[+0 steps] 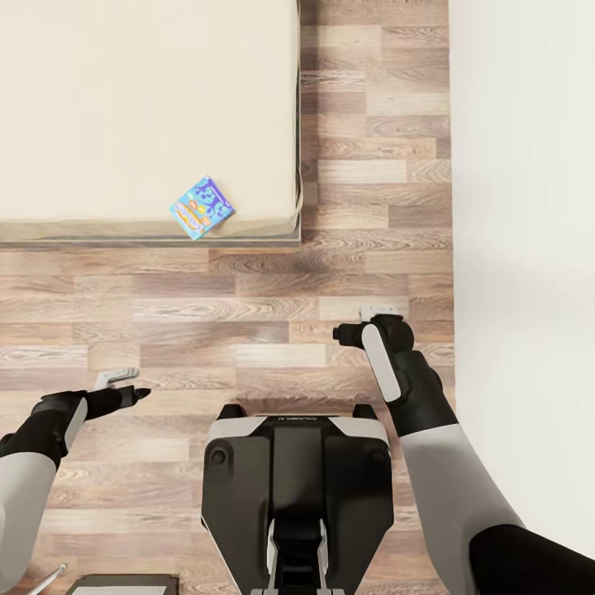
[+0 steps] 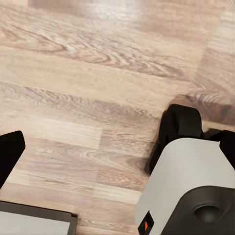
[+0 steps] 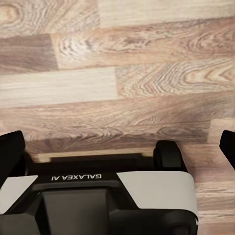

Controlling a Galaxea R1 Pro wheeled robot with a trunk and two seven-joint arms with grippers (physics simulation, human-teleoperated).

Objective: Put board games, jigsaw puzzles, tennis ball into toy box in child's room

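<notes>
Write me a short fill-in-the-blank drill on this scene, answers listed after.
1. The board game lies on the ____, near its front edge.
2. The floor is made of ____ planks.
3. To the robot's right stands a plain white ____.
4. Both arms hang over the floor, and neither tool holds ____.

Answers: bed; wooden; wall; anything

Wood-plank floor (image 1: 273, 330), plain white wall (image 1: 529, 248) at right, even light.
</notes>
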